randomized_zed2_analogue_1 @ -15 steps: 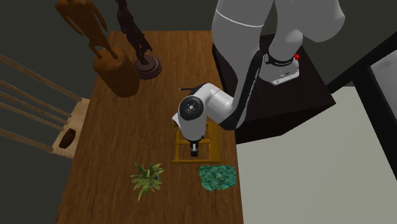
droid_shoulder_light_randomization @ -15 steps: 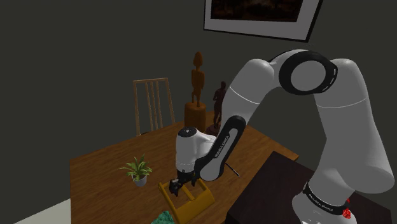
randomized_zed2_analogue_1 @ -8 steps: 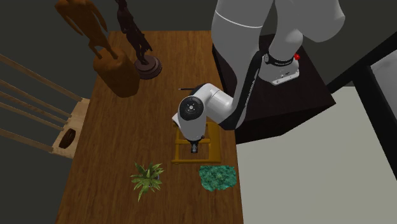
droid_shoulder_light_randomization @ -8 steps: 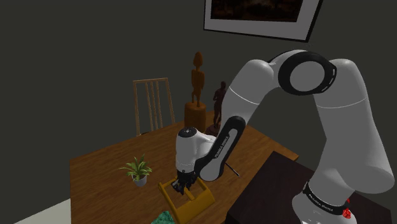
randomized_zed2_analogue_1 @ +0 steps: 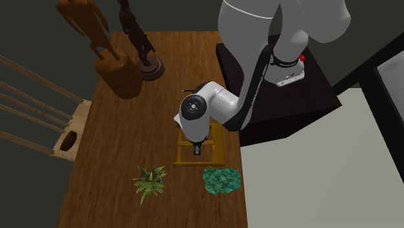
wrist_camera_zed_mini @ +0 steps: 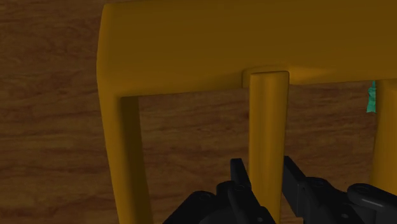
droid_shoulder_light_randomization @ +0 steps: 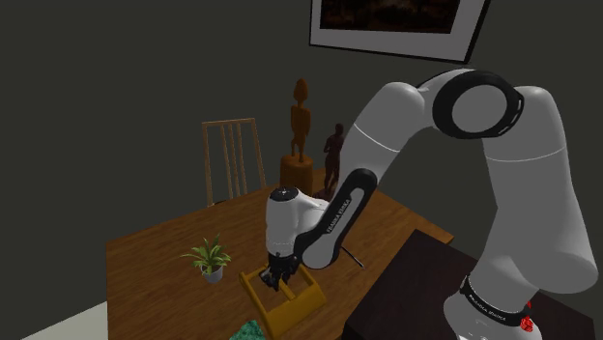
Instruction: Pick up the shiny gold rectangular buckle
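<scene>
The gold rectangular buckle (droid_shoulder_light_randomization: pixel 298 300) (randomized_zed2_analogue_1: pixel 219 148) lies near the wooden table's (randomized_zed2_analogue_1: pixel 123 136) edge by the stand. It is a yellow frame with a centre bar (wrist_camera_zed_mini: pixel 267 121). My black gripper (wrist_camera_zed_mini: pixel 266 177) (droid_shoulder_light_randomization: pixel 276 280) (randomized_zed2_analogue_1: pixel 197 150) points down into the frame. Its fingers (wrist_camera_zed_mini: pixel 239 175) are shut on the centre bar, one on each side of it. In the second exterior view the wrist covers the frame's far end.
A small potted plant (randomized_zed2_analogue_1: pixel 149 181) and a crumpled green thing (randomized_zed2_analogue_1: pixel 221 179) sit close to the buckle. Two carved figures (randomized_zed2_analogue_1: pixel 107 55) (randomized_zed2_analogue_1: pixel 139 39) stand at the table's far end beside a wooden chair (droid_shoulder_light_randomization: pixel 232 159). A thin dark stick (randomized_zed2_analogue_1: pixel 191 91) lies near the stand (randomized_zed2_analogue_1: pixel 291 103).
The fingers have gone from open to shut on the buckle's centre bar. The arm has since risen slightly; the buckle looks nearly where it was.
</scene>
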